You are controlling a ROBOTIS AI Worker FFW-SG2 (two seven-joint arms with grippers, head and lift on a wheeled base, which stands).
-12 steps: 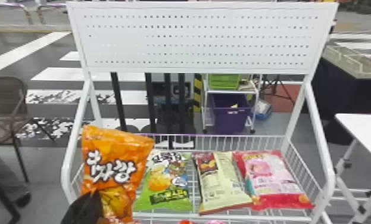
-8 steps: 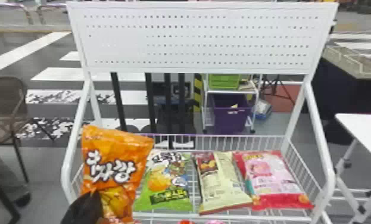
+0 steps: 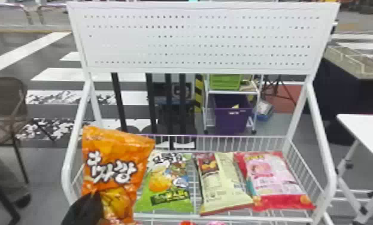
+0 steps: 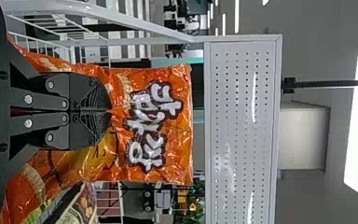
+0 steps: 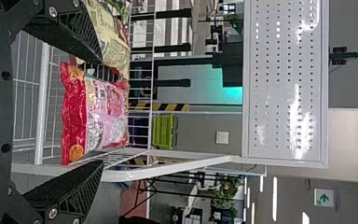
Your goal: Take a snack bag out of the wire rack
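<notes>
My left gripper is at the lower left of the head view, in front of the orange snack bag, which stands upright at the rack's left end. In the left wrist view the gripper is shut in front of the orange bag. Inside the wire rack lie a green bag, a cream bag and a pink-red bag, side by side. My right gripper stands open, the pink-red bag showing between and beyond its fingers.
The rack's white perforated panel rises behind the basket, with white side rails at both ends. A white table stands to the right, a chair to the left. Tops of more packages show at the bottom edge.
</notes>
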